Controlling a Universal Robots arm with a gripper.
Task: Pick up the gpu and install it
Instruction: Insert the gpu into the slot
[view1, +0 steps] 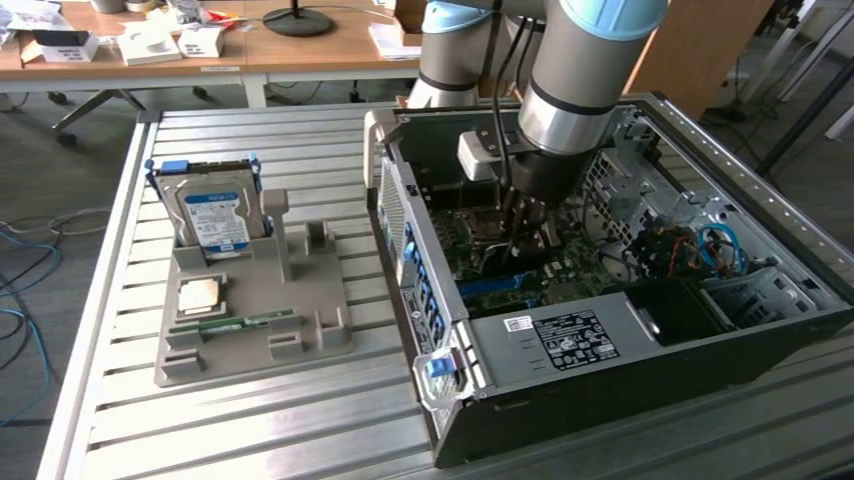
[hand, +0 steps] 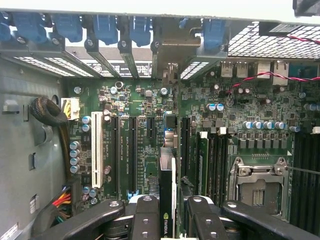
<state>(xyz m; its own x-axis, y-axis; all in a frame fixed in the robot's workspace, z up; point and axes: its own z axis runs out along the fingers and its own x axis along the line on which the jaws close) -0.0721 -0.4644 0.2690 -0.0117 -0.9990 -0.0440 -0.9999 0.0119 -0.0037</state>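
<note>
- gpu (hand: 167, 200): I see it edge-on in the wrist view. It's a thin dark card with a pale strip down one side and a green logo near the held end.
- Location: inside the case (view1: 534, 420), low over the motherboard (hand: 145, 150), pinched in the gripper (hand: 172, 215). The jaws are clamped onto its two faces, with one of the fingers (hand: 145, 220) on each side.
- Key relation: the card hangs straight below the wrist. Its long axis runs away from the gripper toward the rear wall with the blue latches (hand: 107, 27), parallel to the two long black slots (hand: 124, 155).
- It sits between those black slots and the memory slots (hand: 212, 165), lined up with a blue slot (hand: 170, 134) showing just past its far end. My read is that this is the target slot and the side-to-side alignment looks right.
- I can't tell whether the bottom edge is already in the slot or just above it; the card hides its own connector.
- A grey metal bracket (hand: 172, 55) at the rear wall is in line with the card. I can't tell if it's part of the card.
- Exterior view: the arm reaches down into the case, with the gripper over the middle of the board.
- Outside the case, on the exterior view's left, is a grey tray (view1: 227, 355). The hard drive (view1: 214, 215) stands upright on it and a narrow green stick (view1: 247, 323) lies flat, both well apart from the gripper.
</note>
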